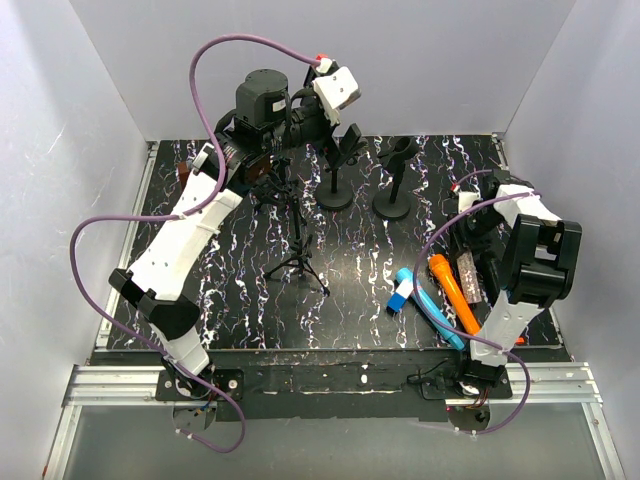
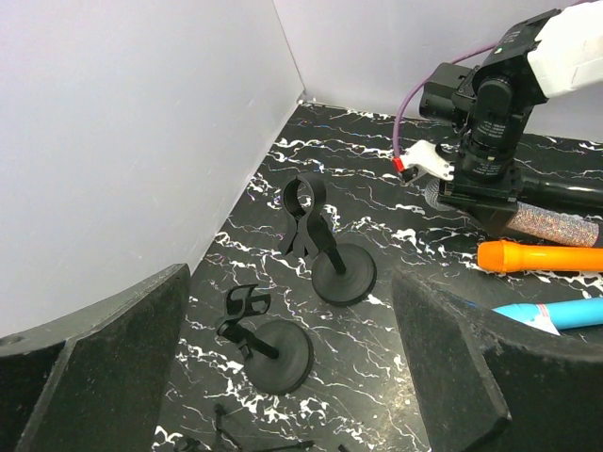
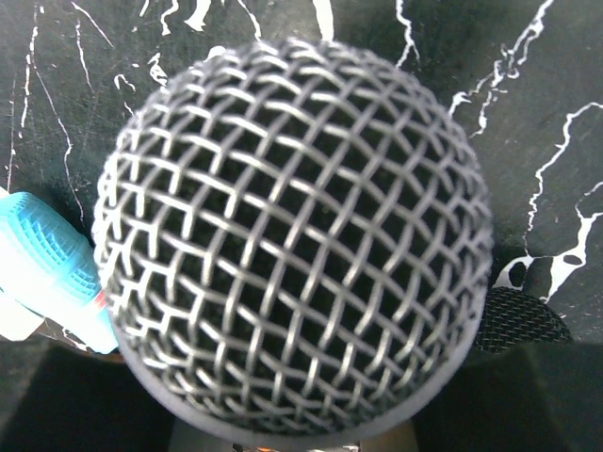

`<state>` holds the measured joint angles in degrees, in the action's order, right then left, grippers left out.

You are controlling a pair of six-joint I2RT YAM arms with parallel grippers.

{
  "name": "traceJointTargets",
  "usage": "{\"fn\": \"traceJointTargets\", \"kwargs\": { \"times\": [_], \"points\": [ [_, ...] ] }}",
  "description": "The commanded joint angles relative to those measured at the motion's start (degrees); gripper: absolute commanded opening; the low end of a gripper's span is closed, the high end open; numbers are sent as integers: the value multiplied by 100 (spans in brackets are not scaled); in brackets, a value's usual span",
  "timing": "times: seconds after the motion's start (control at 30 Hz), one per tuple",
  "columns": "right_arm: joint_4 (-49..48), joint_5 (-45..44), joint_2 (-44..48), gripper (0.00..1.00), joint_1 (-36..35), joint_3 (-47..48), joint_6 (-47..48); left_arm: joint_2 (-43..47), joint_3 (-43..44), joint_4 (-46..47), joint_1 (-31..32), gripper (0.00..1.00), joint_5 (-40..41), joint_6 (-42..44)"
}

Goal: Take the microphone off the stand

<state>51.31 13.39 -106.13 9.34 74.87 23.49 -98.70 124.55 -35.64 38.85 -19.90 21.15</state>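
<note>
The right tool (image 2: 479, 203) is pinching the sparkly microphone (image 2: 556, 226), which is lying on the worktop (image 2: 358, 141) just beside the orange microphone (image 2: 537, 256). The left tool (image 2: 292, 311) is hanging in the air, well apart from the orange microphone, with its fingers (image 2: 94, 358) spread wide.

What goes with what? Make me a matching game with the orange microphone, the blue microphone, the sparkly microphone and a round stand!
Things
1. orange microphone
2. blue microphone
3. sparkly microphone
4. round stand

Places or states
A. standing upright, clip empty
B. held by the right gripper
C. lying between the other two microphones
D. lying flat, with a white tag on it

Pairs: 1-C, 2-D, 3-B, 4-A
</note>
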Motion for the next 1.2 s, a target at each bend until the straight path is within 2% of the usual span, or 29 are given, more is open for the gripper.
{"fn": "traceJointTargets", "kwargs": {
  "times": [0.0, 0.4, 0.77, 0.9, 1.03, 1.17],
  "points": [
    [-77, 59, 4, 49, -126, 80, -90, 140, 69, -49, 44, 87, -128, 48],
    [-191, -135, -154, 57, -187, 89, -63, 140, 69, -110, 44, 87, 4, 206],
    [-104, -135, -137, 59, -196, 273, 25, 79, 210, -136, 44, 87, 13, 258],
    [81, -196, 328, 69, -196, 580, 7, 78, 438, -93, 35, 87, 135, 241],
    [195, -372, 1092, 72, -196, 748, 130, 262, 474, -92, 44, 87, 337, 390],
    [537, -267, 1717, 72, -196, 810, 121, 771, -43, -198, 44, 87, 697, 890]
  ]
}}
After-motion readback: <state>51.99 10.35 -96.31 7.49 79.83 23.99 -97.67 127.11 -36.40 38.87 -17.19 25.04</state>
